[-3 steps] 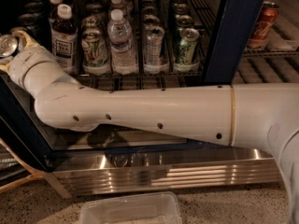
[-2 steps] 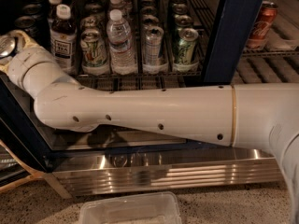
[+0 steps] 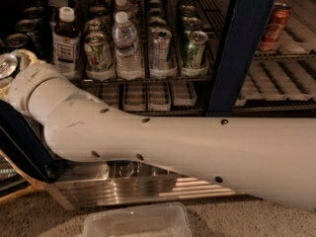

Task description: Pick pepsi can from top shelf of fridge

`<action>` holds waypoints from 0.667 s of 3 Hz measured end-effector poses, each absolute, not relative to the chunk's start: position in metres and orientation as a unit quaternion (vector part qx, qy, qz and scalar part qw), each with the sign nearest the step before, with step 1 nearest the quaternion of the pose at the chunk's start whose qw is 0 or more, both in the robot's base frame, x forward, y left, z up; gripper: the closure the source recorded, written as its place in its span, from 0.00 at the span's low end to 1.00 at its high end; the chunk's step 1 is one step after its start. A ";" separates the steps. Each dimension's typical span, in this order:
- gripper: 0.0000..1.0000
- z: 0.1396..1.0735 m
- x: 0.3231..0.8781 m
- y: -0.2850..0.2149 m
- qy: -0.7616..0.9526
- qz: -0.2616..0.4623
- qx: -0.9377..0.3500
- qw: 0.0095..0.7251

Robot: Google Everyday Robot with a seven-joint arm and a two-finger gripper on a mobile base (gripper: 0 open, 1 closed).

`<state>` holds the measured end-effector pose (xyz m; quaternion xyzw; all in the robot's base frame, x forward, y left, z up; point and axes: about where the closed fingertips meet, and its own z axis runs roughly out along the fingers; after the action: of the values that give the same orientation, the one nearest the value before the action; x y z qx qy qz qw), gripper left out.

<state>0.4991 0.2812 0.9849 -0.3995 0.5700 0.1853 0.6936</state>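
My white arm [image 3: 197,147] crosses the whole view from the right and ends at the far left, in front of the open fridge [image 3: 242,48]. The gripper [image 3: 19,63] sits at that left end, mostly hidden behind the wrist. Right against it shows the silver top of a can [image 3: 6,65]; its body is hidden, so I cannot tell whether it is the pepsi can. Behind the arm, a wire shelf [image 3: 197,78] carries rows of green-white cans [image 3: 193,51], water bottles [image 3: 127,43] and a dark bottle [image 3: 64,38]. I cannot tell whether this is the top shelf.
Clear plastic lane trays [image 3: 148,95] lie just below the drinks. A red cola can [image 3: 274,26] stands in the right compartment past the dark blue frame. The ribbed steel base panel [image 3: 148,184] runs below, and a clear plastic tub [image 3: 136,223] sits on the floor.
The wrist and the silver-topped can beside it have dropped slightly lower at the left edge. The drinks on the shelf have not moved.
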 end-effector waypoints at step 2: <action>1.00 0.978 0.492 0.283 0.567 0.186 -0.407 0.691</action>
<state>0.4916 0.2831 0.9778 -0.4069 0.5673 0.1857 0.6915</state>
